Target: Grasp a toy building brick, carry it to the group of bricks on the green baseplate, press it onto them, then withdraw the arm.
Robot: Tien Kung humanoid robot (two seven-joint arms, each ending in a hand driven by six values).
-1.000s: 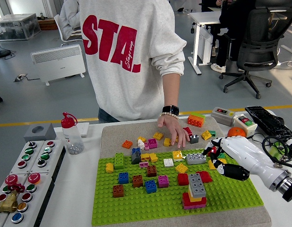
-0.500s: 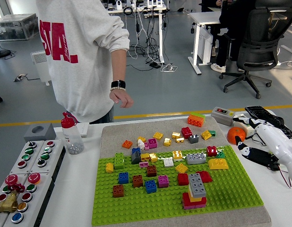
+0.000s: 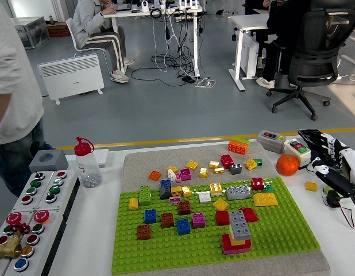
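Surface: white table [image 3: 103,230], a grey felt mat [image 3: 143,161] on it, and the green baseplate [image 3: 206,241] lying on the mat.
Room: grey floor with a yellow line, a white panel heater [image 3: 70,75], desks, a black office chair [image 3: 307,52], someone seated at the far desk.
Writing: none I can read from here.
Right hand: the right hand [image 3: 335,169] sits at the right edge, off the mat, fingers loosely curled and gripping nothing.
Left arm: not visible.
Bricks: loose bricks [image 3: 217,167] scattered across the mat's far part and the plate; the stacked group of bricks [image 3: 238,230] stands on the plate's near right, grey on top.
Stray brick: one small yellow brick [image 3: 311,186] on bare table just left of the hand.
Around: orange [image 3: 287,165], red-capped bottle [image 3: 86,162], button panel [image 3: 25,224] on the left, a person in grey [image 3: 14,109] at the left edge.
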